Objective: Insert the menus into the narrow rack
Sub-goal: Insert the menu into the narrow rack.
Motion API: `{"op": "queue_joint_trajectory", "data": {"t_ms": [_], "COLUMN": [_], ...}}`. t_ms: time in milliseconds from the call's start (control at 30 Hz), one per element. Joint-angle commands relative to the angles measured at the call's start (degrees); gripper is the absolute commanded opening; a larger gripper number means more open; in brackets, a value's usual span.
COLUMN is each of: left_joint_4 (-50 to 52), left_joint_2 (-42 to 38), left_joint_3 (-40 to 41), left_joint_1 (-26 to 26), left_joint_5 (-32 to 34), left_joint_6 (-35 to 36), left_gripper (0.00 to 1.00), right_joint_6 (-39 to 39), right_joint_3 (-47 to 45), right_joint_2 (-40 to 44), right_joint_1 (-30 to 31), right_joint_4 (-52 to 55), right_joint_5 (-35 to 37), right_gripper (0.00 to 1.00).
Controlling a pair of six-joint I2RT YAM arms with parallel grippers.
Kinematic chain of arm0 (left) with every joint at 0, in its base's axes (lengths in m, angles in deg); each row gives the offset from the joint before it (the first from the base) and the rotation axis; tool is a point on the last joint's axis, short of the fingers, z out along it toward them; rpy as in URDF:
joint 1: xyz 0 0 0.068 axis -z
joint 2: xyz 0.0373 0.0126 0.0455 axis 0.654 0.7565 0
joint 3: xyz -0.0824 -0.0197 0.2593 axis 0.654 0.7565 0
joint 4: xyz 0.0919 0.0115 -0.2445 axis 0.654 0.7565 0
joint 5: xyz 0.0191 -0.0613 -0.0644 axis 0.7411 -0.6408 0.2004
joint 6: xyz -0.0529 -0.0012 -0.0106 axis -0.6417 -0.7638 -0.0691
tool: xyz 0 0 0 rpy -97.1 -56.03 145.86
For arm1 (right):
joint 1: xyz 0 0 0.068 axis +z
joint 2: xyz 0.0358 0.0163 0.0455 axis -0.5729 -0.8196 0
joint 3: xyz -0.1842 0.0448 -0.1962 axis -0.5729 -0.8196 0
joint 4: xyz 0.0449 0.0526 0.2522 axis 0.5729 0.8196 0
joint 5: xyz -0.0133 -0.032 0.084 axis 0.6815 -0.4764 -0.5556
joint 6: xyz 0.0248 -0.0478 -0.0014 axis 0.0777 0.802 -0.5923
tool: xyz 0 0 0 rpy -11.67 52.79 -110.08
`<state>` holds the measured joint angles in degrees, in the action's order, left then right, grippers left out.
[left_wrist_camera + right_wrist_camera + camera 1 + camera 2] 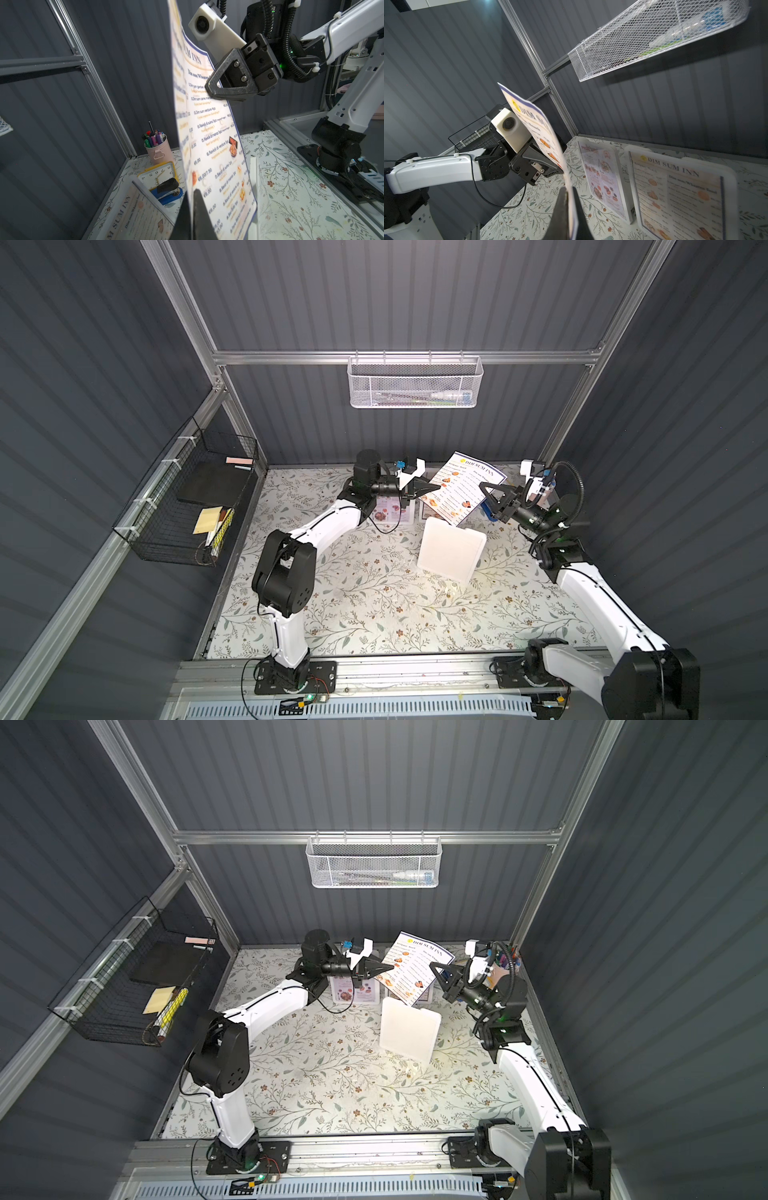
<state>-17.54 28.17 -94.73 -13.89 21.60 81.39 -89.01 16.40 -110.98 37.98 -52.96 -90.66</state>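
One "DIM SUM INN" menu (465,485) hangs tilted in the air near the back, gripped on both sides. My left gripper (436,488) is shut on its left edge, and the sheet shows pinched between the jaws in the left wrist view (192,193). On the opposite edge, my right gripper (484,489) is shut on the same menu (533,124). Just in front stands the narrow rack (451,549), a blank white flat holder, seen edge-on from the left wrist (254,182). Behind, a lavender menu (602,176) and a second "DIM SUM INN" menu (679,193) sit in similar white holders.
A white mesh basket (415,383) hangs on the back wall above the menus. A black wire basket (195,497) is fixed to the left wall. At the back right corner stand a pink pen cup (159,149), a yellow clock (160,172) and a blue stapler (168,191).
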Motion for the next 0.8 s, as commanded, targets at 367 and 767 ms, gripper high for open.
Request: {"op": "queue_joint_trajectory", "data": {"t_ms": [367,767], "left_joint_4": [-1.43,-2.15], "left_joint_2": [-2.75,-2.49], "left_joint_3": [1.67,1.41], "left_joint_1": [0.55,0.69], "left_joint_5": [-0.39,-0.16], "left_joint_6": [-1.06,-1.74], "left_gripper": [0.16,0.21], "right_joint_6": [-0.27,2.01], "right_joint_3": [-0.84,-0.26], "right_joint_2": [1.44,2.77], "right_joint_1": [-0.2,-0.15], "right_joint_4": [3.98,8.33], "right_joint_5": [0.21,0.58], "right_gripper": [0.0,0.0]}}
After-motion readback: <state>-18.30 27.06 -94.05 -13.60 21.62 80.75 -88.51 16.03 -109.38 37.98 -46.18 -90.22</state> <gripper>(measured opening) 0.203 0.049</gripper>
